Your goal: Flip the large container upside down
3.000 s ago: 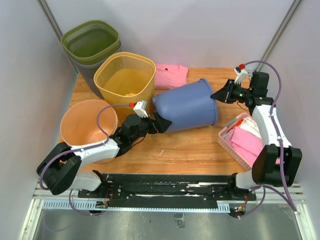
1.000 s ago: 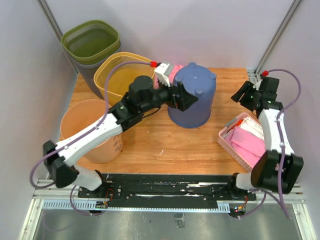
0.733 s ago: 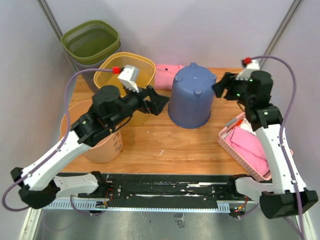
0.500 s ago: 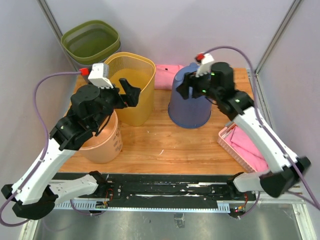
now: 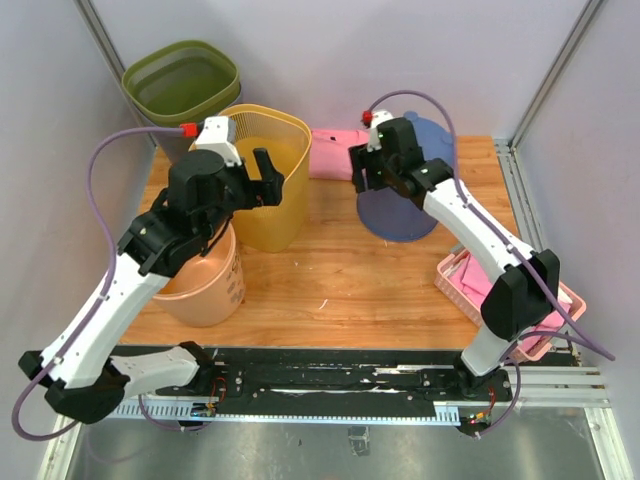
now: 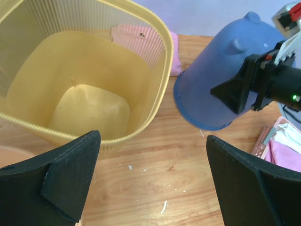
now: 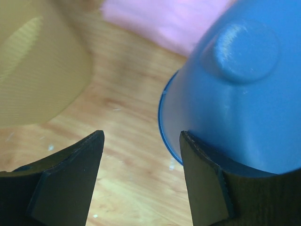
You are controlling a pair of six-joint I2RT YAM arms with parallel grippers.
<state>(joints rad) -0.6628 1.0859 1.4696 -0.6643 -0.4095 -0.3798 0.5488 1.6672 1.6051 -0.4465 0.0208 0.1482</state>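
— Worst that could happen from here?

— Toppling. Large blue container [image 5: 400, 208] right of the table's [image 5: 330, 285] middle, standing straight, base up, mouth down, resting flat on its whole rim. Gripped by nothing. One sideways shove from the right gripper [image 7: 141, 136] and over onto its side, or skidding toward the pink tray [image 5: 445, 278] at 5 o'clock.

— And relative to the fingers?

— Right gripper spread wide, pinching nothing. Container at its 4 o'clock in the top view, wall touching or just beside one finger in the wrist view. Left gripper [image 6: 153, 139] spread as well, hanging over the yellow basket [image 5: 268, 225], container well apart at its 3 o'clock.

— Safest bet?

— Probably pressing square on the base, not at the rim.
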